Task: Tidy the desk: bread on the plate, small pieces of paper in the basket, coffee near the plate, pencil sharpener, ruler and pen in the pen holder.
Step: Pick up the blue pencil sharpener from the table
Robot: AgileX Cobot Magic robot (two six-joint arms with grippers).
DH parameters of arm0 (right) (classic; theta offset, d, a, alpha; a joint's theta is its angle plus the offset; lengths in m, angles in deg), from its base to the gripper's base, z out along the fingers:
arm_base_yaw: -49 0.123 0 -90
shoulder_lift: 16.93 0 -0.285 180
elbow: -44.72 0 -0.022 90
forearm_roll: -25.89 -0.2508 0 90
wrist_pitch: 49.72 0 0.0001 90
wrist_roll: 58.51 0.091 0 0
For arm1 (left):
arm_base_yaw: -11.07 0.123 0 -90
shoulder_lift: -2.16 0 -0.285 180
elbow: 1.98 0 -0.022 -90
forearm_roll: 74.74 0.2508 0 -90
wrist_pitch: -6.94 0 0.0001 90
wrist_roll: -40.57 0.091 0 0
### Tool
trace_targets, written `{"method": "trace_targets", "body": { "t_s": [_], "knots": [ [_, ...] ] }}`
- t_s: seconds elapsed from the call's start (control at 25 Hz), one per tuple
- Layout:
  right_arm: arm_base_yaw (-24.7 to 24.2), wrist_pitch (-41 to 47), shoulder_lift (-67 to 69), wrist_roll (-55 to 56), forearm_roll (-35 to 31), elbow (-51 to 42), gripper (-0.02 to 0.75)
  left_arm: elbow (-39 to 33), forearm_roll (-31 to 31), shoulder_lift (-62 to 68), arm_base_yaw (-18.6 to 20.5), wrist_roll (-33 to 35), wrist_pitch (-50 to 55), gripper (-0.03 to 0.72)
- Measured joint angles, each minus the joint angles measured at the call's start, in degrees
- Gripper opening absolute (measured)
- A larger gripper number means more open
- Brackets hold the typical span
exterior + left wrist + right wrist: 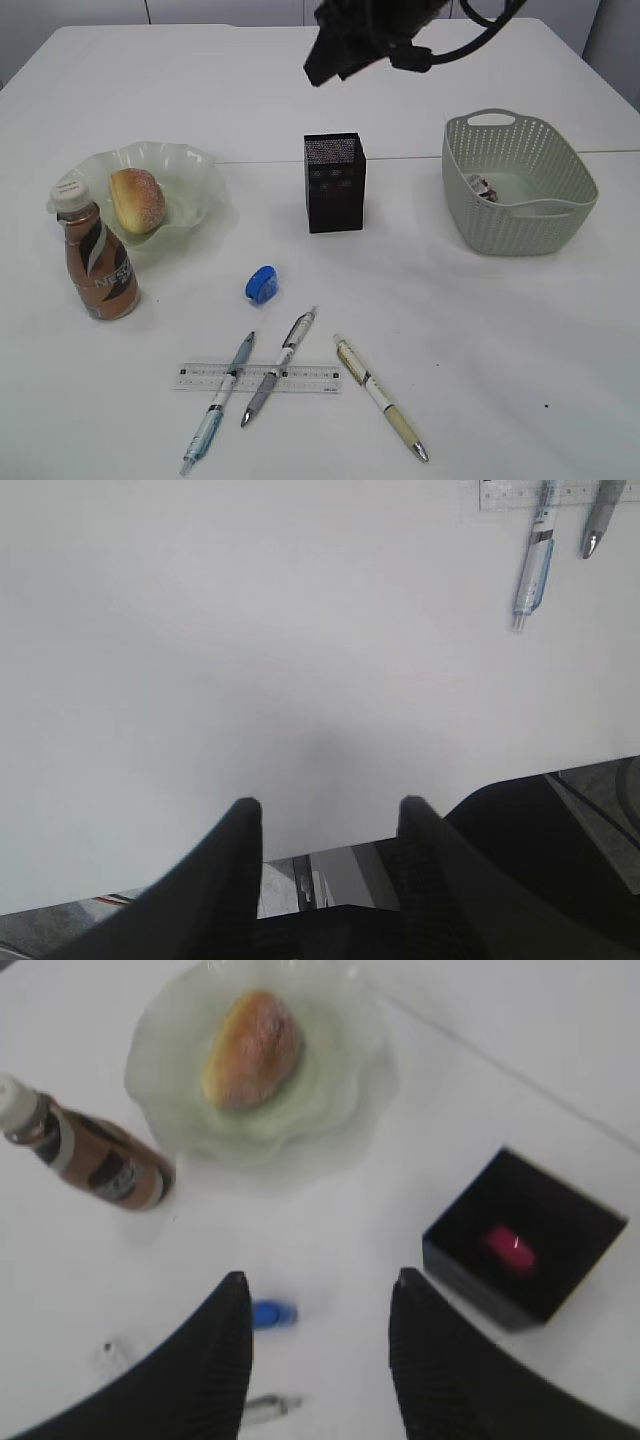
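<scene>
The bread (137,200) lies on the pale green plate (195,165), and the coffee (96,262) stands upright at the plate's front left. The black pen holder (334,183) stands mid-desk, with a small red-pink thing at its bottom (508,1245). In front of it lie the blue pencil sharpener (261,285), the ruler (258,377) and three pens (278,366), two of them across the ruler. My right gripper (318,1278) hangs open and empty high above the holder and sharpener (272,1314). My left gripper (325,805) is open and empty over the desk's (250,660) near edge.
The grey-green basket (560,215) stands at the right with a crumpled piece of paper (482,186) inside. The third pen (380,397) lies alone to the right of the ruler. In the left wrist view a pen (533,570) and the ruler's end (520,492) show at top right.
</scene>
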Motion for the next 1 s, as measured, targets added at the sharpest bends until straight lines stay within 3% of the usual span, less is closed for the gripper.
{"method": "trace_targets", "body": {
  "t_s": [0.12, 0.36, 0.64, 1.0],
  "knots": [
    [0.0, 6.52, 0.0, 10.5, 6.72, 0.0, 0.363, 0.0, 0.0, 0.0, 0.0, 0.0, 0.0, 0.318],
    [-0.1, 7.96, -0.03, 30.79, 22.79, -0.67, 0.363, 0.0, -0.18, 0.0, 0.0, 0.0, 0.0, 0.318],
    [1.78, 8.07, -0.12, 38.06, 22.94, -6.84, 0.362, 0.0, -1.62, 0.0, 0.0, 0.0, 0.0, 0.318],
    [13.15, 7.95, 2.93, 52.69, 24.21, -10.58, 0.362, 0.0, -2.48, 0.0, 0.0, 0.0, 0.0, 0.318]
  ]
}}
